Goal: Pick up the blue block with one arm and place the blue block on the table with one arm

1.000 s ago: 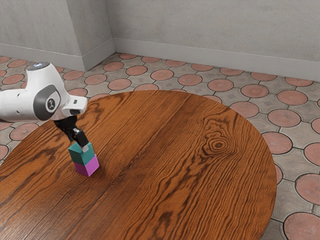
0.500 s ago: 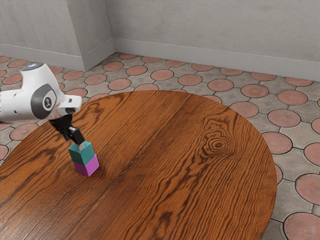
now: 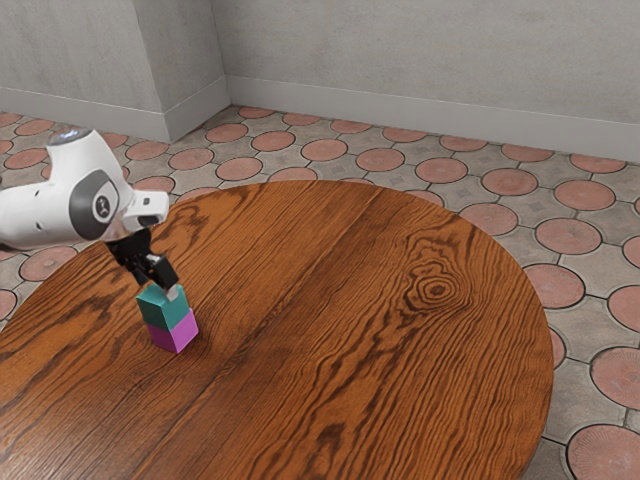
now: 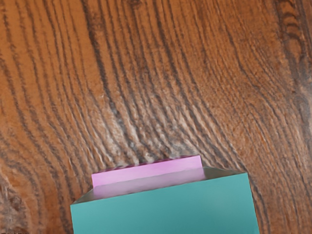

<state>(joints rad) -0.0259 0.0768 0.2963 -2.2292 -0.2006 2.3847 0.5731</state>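
My gripper (image 3: 158, 288) is at the top of the teal-blue block (image 3: 163, 309) in the exterior view, its fingers apart and not closed on the block. That block rests on a magenta block (image 3: 174, 334), which stands on the round wooden table (image 3: 330, 330). In the wrist view the blue block (image 4: 165, 209) lies large under my hand, and part of the magenta block (image 4: 148, 175) shows beyond its edge. The far finger's contact with the block is hard to make out.
The table's curved edge (image 3: 535, 270) runs round at the exterior view's right, with a tiled floor (image 3: 500, 180) beyond it. A grey wall (image 3: 420, 50) stands behind. Bare wood (image 4: 146, 73) lies beside the stack.
My hand tilted and shifted toward the exterior view's left, then came partway back toward its right. Both blocks have stayed where they were.
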